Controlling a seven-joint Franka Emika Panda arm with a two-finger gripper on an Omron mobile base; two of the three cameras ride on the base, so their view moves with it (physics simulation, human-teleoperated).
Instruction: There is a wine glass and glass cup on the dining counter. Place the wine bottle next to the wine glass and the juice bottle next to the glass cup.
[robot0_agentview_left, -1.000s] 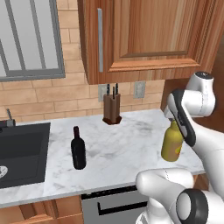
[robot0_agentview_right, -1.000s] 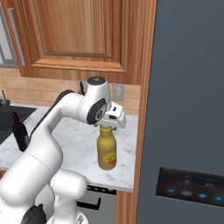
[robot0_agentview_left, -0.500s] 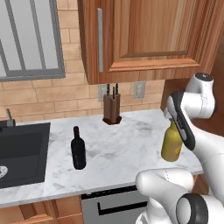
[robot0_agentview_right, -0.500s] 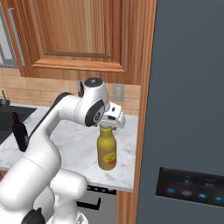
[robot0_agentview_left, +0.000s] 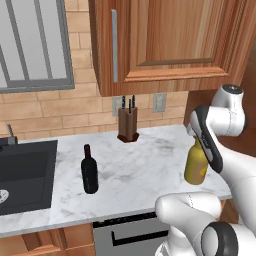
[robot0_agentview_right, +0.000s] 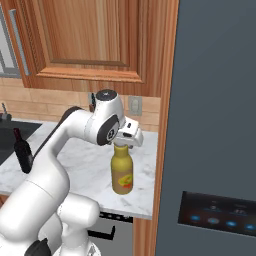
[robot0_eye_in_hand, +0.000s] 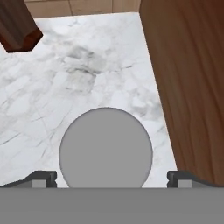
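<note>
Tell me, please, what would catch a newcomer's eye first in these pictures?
The white arm bends over the yellow juice bottle at the marble counter's right end, its open tool right above the cap. To the left, the dark wine bottle stands alone near the black sink, with a knife block by the brick wall.

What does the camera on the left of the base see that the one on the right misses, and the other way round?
Left base view alone: the whole knife block against the brick wall and more of the window above the black sink. Right base view alone: a tall grey appliance with a lit panel. Both share the wine bottle, the juice bottle on the marble counter, and the gripper directly over the yellow bottle's cap.
</note>
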